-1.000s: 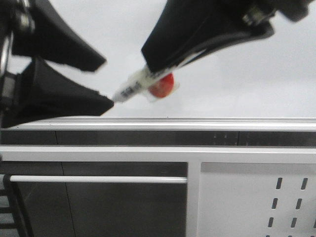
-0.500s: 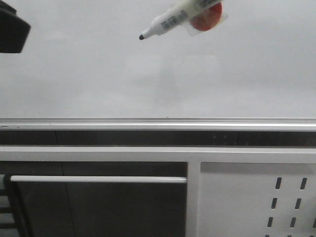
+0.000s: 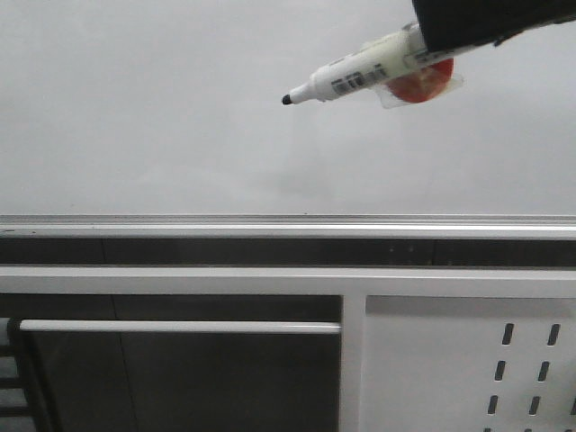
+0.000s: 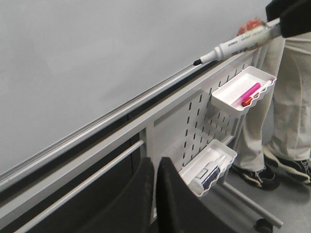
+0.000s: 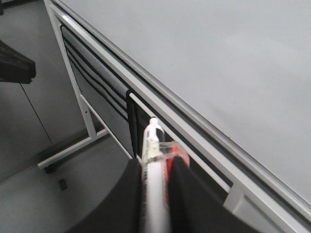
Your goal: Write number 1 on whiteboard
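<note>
The whiteboard [image 3: 162, 108] fills the upper front view above its silver bottom rail [image 3: 270, 221]. No black stroke of the number 1 shows on it. My right gripper [image 3: 432, 36] enters at the top right, shut on a white marker pen [image 3: 360, 76] with a red piece taped to it. The pen's bare black tip [image 3: 286, 99] points left, near the board. The right wrist view shows the pen [image 5: 154, 160] clamped between the fingers of the right gripper [image 5: 155, 165]. My left gripper [image 4: 155, 161] is shut on the pen's cap, low by the board's stand, out of the front view.
A perforated grey panel [image 3: 468, 360] hangs below the rail at the right, and a horizontal bar [image 3: 180, 327] at the left. Two white trays [image 4: 243, 92] [image 4: 209, 167] holding pens hang on the panel. A person's legs [image 4: 291, 107] stand beside the stand.
Earlier both grippers met at the pen's tip. The left gripper has since dropped out of the front view. The pen, tip bare, rose and has now come down and right a little.
</note>
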{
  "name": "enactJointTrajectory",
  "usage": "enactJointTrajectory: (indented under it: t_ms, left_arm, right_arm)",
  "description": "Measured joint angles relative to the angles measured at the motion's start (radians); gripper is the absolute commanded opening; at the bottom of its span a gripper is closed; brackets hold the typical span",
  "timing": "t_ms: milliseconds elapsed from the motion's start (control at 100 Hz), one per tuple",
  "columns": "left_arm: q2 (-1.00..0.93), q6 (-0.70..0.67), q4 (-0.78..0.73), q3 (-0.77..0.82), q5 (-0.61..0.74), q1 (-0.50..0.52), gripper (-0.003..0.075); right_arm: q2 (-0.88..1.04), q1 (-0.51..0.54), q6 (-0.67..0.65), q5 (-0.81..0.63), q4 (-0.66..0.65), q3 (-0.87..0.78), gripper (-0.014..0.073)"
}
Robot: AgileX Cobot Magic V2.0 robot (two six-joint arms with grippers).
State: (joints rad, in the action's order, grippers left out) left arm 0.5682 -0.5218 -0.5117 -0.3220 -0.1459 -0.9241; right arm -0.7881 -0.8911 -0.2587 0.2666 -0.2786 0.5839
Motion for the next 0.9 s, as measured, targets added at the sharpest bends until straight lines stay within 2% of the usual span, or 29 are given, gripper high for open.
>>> enactJointTrajectory:
  t_ms: [270, 580, 690, 900]
  left_arm:
    - [-0.008, -0.007, 0.002, 0.006, 0.086, 0.0, -0.0019]
    - [-0.008, -0.007, 0.01, 0.006, 0.103, 0.0, -0.0018]
    - [-0.008, -0.007, 0.012, 0.006, 0.103, 0.0, -0.0018]
    - [-0.008, -0.007, 0.014, 0.006, 0.103, 0.0, -0.0018]
  right_arm:
    - [0.178, 0.115, -0.004, -0.059, -0.085, -0.047, -0.0048]
    - [0.445, 0.234, -0.011, -0.067, -0.139, -0.175, -0.0048]
    - [0.472, 0.291, -0.025, -0.086, -0.14, -0.226, -0.0048]
    - [0.467, 0.375, -0.025, -0.24, -0.129, -0.286, -0.0048]
